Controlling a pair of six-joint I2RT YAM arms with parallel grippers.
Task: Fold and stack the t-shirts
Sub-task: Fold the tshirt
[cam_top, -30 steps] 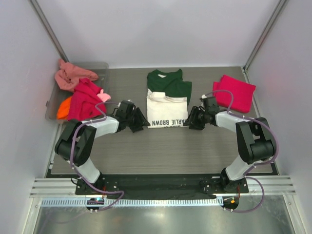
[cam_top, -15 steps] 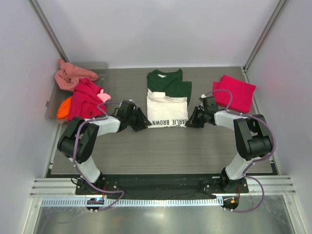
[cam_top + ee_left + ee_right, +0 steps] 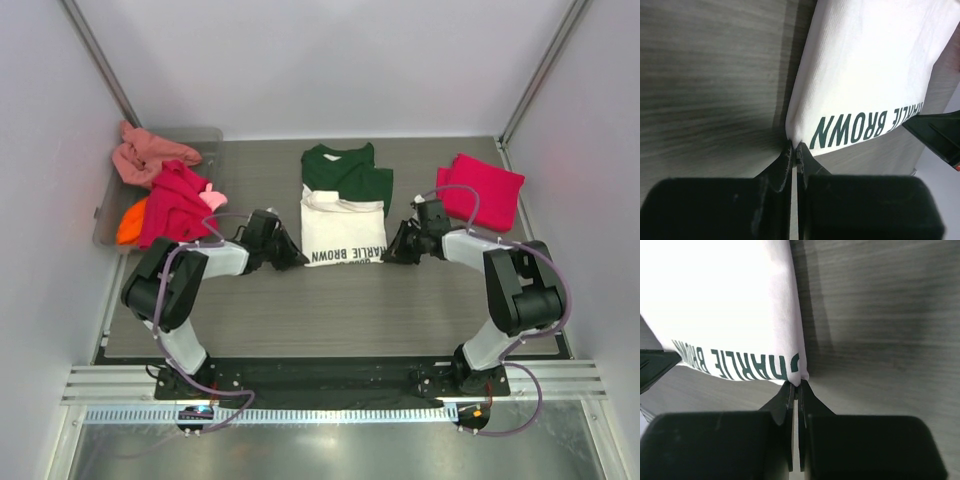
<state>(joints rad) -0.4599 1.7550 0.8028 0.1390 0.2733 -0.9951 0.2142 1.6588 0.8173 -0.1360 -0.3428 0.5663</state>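
A cream-white t-shirt (image 3: 343, 228) with dark print lies folded mid-table, in front of a dark green one. My left gripper (image 3: 296, 260) is shut on its near left corner, the cloth (image 3: 840, 75) pinched at my left gripper (image 3: 794, 148). My right gripper (image 3: 389, 256) is shut on the near right corner, the cloth (image 3: 730, 305) nipped at my right gripper (image 3: 797, 385). A folded crimson-pink t-shirt (image 3: 480, 187) lies at the far right. Salmon (image 3: 145, 152), magenta (image 3: 172, 203), orange (image 3: 130, 222) and light pink (image 3: 212, 196) shirts are heaped at the far left.
A translucent grey tray (image 3: 108, 214) holds the heaped shirts at the far left by the left wall. White walls close in the table on three sides. The wood-grain tabletop (image 3: 330, 305) stretches between the white shirt and the arm bases.
Both grippers shut on the white shirt's near corners. The near hem still lies on the table.
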